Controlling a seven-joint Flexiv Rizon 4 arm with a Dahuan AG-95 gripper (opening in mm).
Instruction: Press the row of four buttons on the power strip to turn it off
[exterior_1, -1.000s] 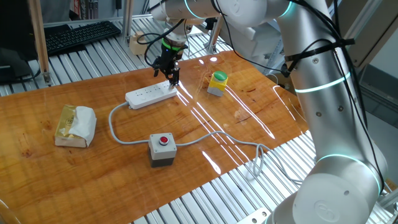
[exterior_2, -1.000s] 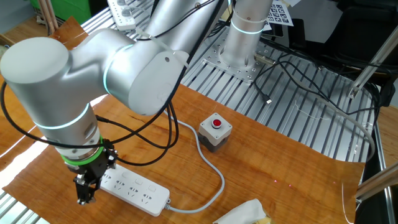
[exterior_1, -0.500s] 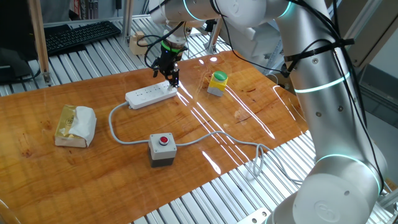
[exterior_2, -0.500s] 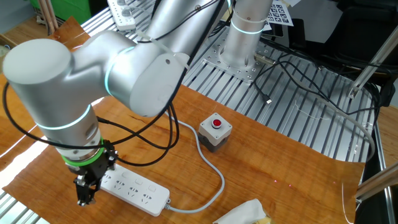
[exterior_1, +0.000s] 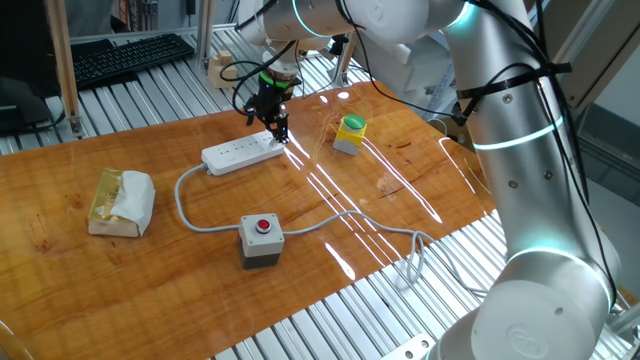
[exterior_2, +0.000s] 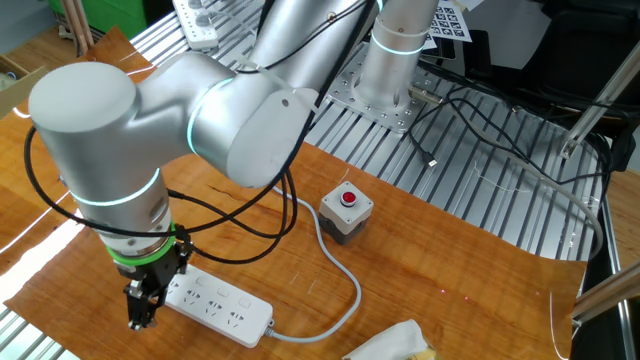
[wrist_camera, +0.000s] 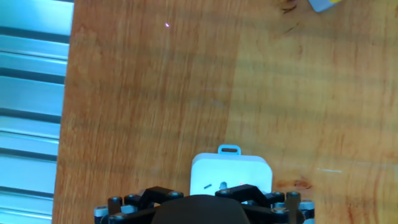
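The white power strip lies on the wooden table, its grey cable curling off the left end. My gripper hangs just over the strip's right end, pointing down. From the other side the gripper stands at the left end of the power strip. In the hand view the strip's end with its hang loop shows below me. The gripper's black body hides the fingertips. The four buttons are small but can be told apart. Nothing is between the fingers.
A grey box with a red round button stands in front, its cable trailing right. A yellow-green capped block sits right of the strip. A tissue pack lies at the left. Metal slats border the table.
The big arm link has swung a little to the right in the other fixed view. The gripper has shifted only slightly at the strip's end.
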